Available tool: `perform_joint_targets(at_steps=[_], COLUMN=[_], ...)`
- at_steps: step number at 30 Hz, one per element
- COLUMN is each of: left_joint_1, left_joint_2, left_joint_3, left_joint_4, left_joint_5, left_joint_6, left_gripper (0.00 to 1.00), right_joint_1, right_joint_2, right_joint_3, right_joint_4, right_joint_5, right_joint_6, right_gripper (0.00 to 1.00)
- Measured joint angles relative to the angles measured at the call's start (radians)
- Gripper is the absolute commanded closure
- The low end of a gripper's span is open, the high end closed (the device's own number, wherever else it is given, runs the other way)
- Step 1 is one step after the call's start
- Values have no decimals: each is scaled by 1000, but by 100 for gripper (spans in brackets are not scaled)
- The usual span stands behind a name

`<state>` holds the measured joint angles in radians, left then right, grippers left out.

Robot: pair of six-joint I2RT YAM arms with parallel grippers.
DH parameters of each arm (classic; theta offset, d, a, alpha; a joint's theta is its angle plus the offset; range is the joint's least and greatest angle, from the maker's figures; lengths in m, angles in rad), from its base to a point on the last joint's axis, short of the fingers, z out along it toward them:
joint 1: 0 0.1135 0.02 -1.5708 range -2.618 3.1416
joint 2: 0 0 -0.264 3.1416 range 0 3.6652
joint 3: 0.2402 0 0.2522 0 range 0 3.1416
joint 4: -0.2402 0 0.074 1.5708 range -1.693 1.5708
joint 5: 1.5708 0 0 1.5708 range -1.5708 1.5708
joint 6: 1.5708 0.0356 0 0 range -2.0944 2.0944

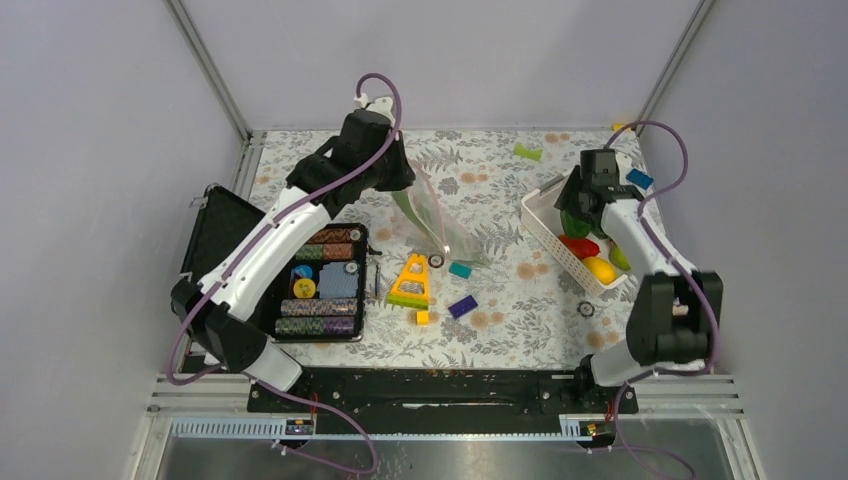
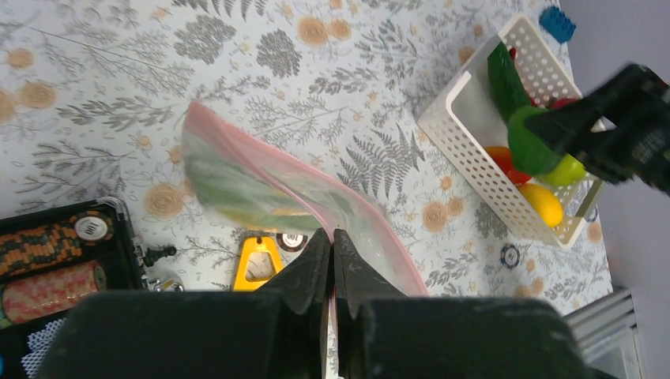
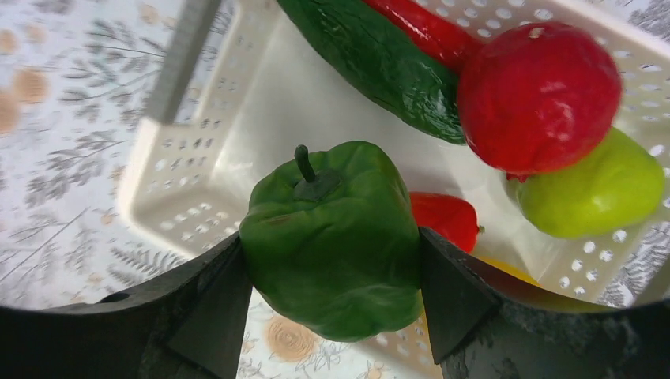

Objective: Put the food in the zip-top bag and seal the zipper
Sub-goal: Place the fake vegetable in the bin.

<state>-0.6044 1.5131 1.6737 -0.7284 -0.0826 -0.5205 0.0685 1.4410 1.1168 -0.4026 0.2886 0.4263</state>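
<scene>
My left gripper (image 2: 333,237) is shut on the pinkish-red zipper (image 2: 261,170) of the clear zip-top bag (image 1: 440,225) and holds it up off the table; the bag hangs with its mouth partly open (image 2: 237,185). My right gripper (image 3: 336,276) is shut on a green toy pepper (image 3: 332,237), above the far end of the white basket (image 1: 545,225). In the basket lie a long green cucumber (image 3: 371,59), a red ball-like fruit (image 3: 537,95), a yellow-green fruit (image 3: 600,185), a red piece (image 3: 442,217) and a yellow fruit (image 1: 600,268).
A yellow triangular toy (image 1: 411,280) and flat bricks (image 1: 462,306) lie below the bag. A black case of poker chips (image 1: 320,285) stands at the left. A green brick (image 1: 527,152) and a blue brick (image 1: 640,179) lie at the back.
</scene>
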Motion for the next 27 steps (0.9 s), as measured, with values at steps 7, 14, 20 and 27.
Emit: perform_joint_targets(at_steps=[7,14,20,27], left_joint_1=[-17,-22,-23,-29], left_joint_2=[49,56,56,56], left_joint_3=[2,9,9,9], left_joint_4=[13,23,31,41], left_joint_5=[74,103,111,113], left_joint_6=[2,1,0,-3], left_gripper=[100,100,100,100], right_joint_1=[-39,-11,226,505], right_joint_2=[262,106,-246,-276], right_joint_3=[143,139,110,139], right_joint_4=[-38,-91,6,116], right_joint_5=[-63,-96,-308,-500], right_joint_6=[-19,-90,-186,-222], right_gripper=[1,0,0,7])
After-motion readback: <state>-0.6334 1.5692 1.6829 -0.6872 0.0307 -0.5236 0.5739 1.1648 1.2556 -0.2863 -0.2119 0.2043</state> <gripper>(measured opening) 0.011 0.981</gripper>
